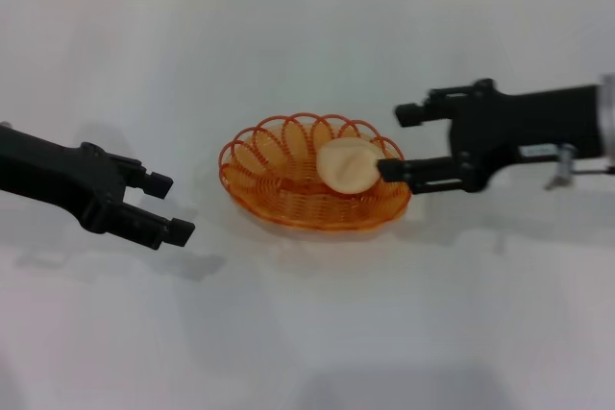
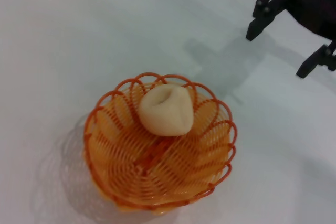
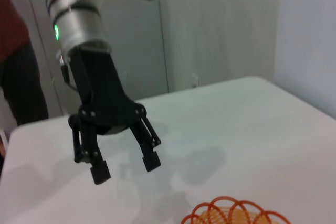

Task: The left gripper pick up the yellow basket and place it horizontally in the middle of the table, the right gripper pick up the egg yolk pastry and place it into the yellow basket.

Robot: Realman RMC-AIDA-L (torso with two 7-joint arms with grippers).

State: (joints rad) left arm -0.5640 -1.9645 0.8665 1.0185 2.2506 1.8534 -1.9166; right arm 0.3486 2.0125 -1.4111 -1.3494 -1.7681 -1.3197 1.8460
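The yellow basket (image 1: 288, 208), an oval orange wire one, lies flat near the middle of the white table (image 1: 307, 333). The egg yolk pastry (image 1: 346, 165) rests inside it toward its right side, pale and round; it also shows in the left wrist view, pastry (image 2: 165, 109) in basket (image 2: 131, 177). My right gripper (image 1: 399, 141) hangs open just right of the basket, its nearer fingertip close beside the pastry, holding nothing; the left wrist view shows this gripper (image 2: 278, 51) apart from the basket. My left gripper (image 1: 165, 206) is open and empty, left of the basket, with a gap between them.
In the right wrist view the left gripper (image 3: 126, 168) hovers over the table beyond the basket rim (image 3: 231, 214). A person in a dark red top (image 3: 16, 51) stands past the table's edge by a grey wall.
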